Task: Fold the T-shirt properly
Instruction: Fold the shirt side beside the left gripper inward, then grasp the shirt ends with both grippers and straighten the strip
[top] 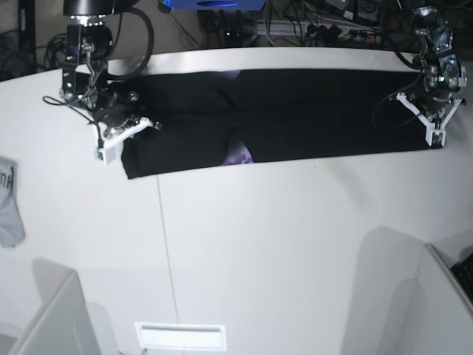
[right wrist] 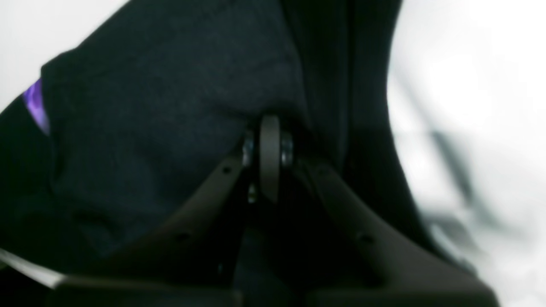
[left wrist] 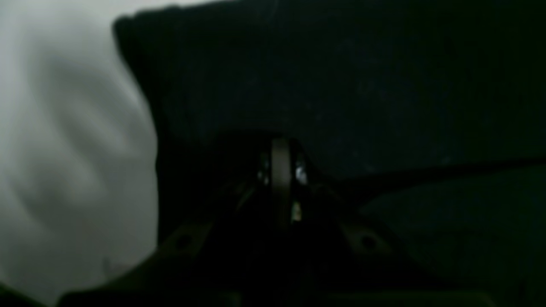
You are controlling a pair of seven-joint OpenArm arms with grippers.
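Observation:
The black T-shirt (top: 295, 118) lies as a long folded strip across the far part of the white table (top: 281, 244). A bit of purple print (top: 238, 157) shows at its front fold. My right gripper (top: 122, 132) is at the strip's left end. In the right wrist view its jaws (right wrist: 270, 123) are closed into black cloth (right wrist: 149, 106), with a purple patch (right wrist: 34, 104) at the left. My left gripper (top: 432, 122) is at the strip's right end. In the left wrist view it (left wrist: 280, 147) is closed on dark cloth (left wrist: 341, 85).
A small grey cloth (top: 9, 203) lies at the table's left edge. A white slotted plate (top: 179, 334) sits at the front edge, with white panels at the front left (top: 52, 318) and front right (top: 436, 296). Cables and gear (top: 310, 22) lie behind the table.

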